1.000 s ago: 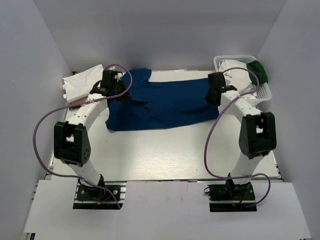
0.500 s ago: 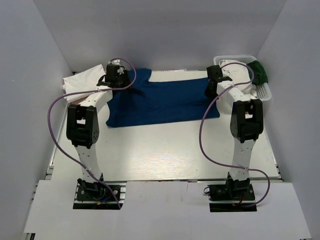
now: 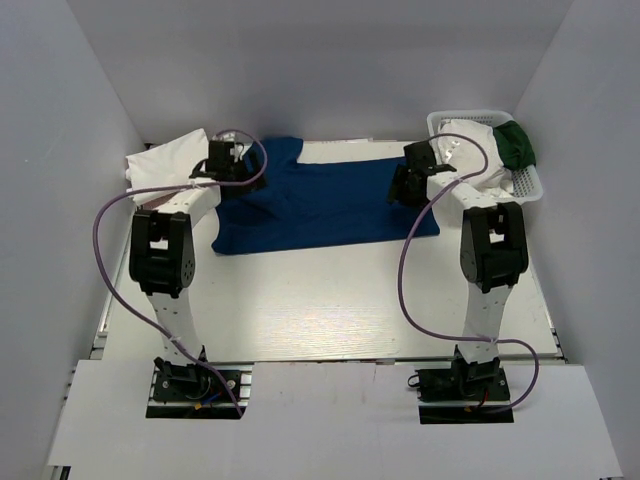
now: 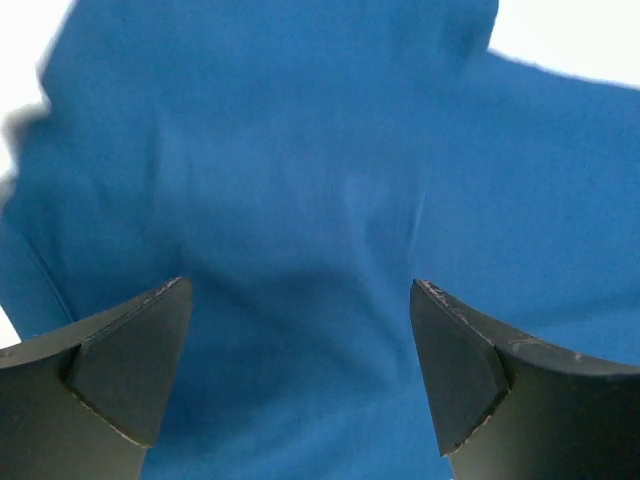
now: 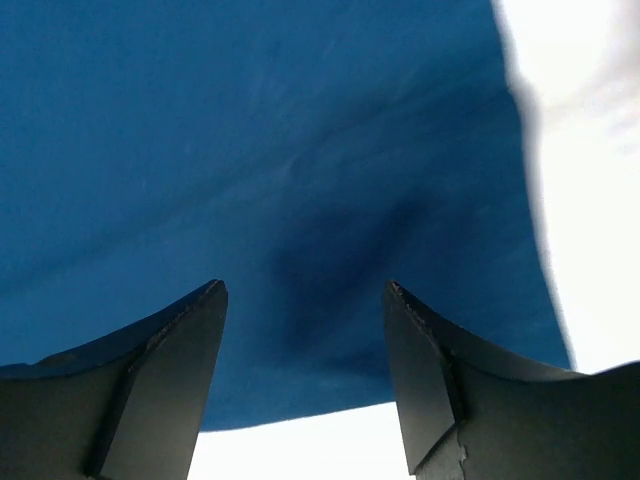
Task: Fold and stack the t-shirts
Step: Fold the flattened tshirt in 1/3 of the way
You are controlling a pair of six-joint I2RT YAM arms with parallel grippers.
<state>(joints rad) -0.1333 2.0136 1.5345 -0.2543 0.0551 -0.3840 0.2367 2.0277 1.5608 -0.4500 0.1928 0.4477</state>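
White table [image 3: 320, 310], royal-blue t-shirt [image 3: 320, 205] spread flat on its far half, left gripper [image 4: 300, 285] above shirt's left end, jaws wide, empty, right gripper [image 5: 305, 285] above right end, jaws apart, empty, white t-shirt [image 3: 160, 165] far left, lattice basket [image 3: 530, 185] far right, dark green t-shirt [image 3: 517, 145] inside.

The right hand [image 5: 303, 290] hangs spread and empty above the blue t-shirt [image 5: 250, 150] near its edge

Top view high overhead; wrist views close over shared blue shirt [image 3: 320, 205].
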